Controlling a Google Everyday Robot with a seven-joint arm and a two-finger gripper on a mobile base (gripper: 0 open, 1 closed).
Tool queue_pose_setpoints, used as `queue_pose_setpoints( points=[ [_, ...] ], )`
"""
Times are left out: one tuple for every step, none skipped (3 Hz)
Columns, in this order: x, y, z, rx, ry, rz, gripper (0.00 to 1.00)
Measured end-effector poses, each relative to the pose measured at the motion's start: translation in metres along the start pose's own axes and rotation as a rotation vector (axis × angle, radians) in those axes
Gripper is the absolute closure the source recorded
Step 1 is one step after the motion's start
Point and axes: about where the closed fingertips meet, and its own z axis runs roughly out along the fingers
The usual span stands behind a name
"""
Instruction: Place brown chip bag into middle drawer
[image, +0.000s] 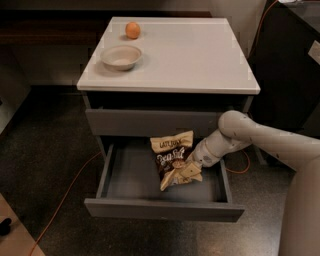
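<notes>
The brown chip bag (173, 159) has a dark centre with white lettering and cream ends. It hangs tilted inside the open middle drawer (131, 175), its lower end near the drawer floor. My gripper (189, 169) reaches in from the right at the end of the white arm. It is shut on the bag's lower right part. The bag's top end stands in front of the upper drawer front (125, 122).
On the white cabinet top (200, 55) stand a white bowl (121, 56) and an orange (132, 30) at the back left. An orange cable (70, 192) runs across the dark floor on the left. A dark cabinet (290, 65) stands at the right.
</notes>
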Motion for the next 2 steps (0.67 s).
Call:
queue_pose_setpoints(
  points=[
    [0.012, -0.012, 0.016, 0.002, 0.017, 0.016, 0.75],
    [0.024, -0.02, 0.034, 0.041, 0.059, 0.001, 0.52]
  ],
)
